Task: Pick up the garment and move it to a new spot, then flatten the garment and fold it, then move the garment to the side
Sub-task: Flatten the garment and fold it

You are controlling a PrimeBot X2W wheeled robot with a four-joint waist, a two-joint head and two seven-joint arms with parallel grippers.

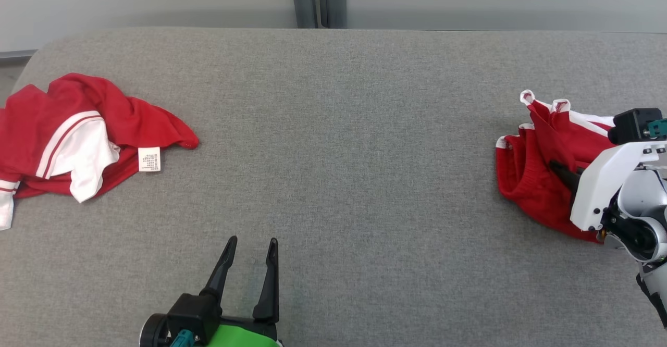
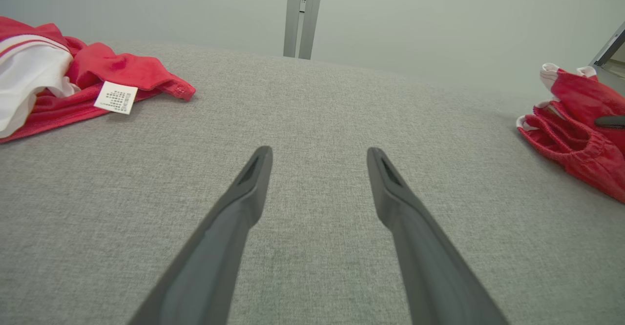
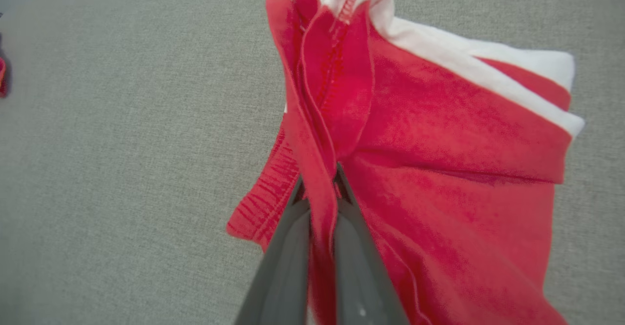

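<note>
Red shorts with white trim lie bunched at the table's right side, also seen as the red shorts and the red shorts. My right gripper is shut on a fold of their red fabric, pinched between its fingers; in the head view the right gripper reaches in from the right edge with its fingertips partly hidden in the cloth. My left gripper stands open near the table's front, over bare grey surface, its fingers spread with nothing between them.
A second red and white garment with a white care label lies crumpled at the table's left side. The grey fabric table stretches between the two garments. Two grey posts stand behind the far edge.
</note>
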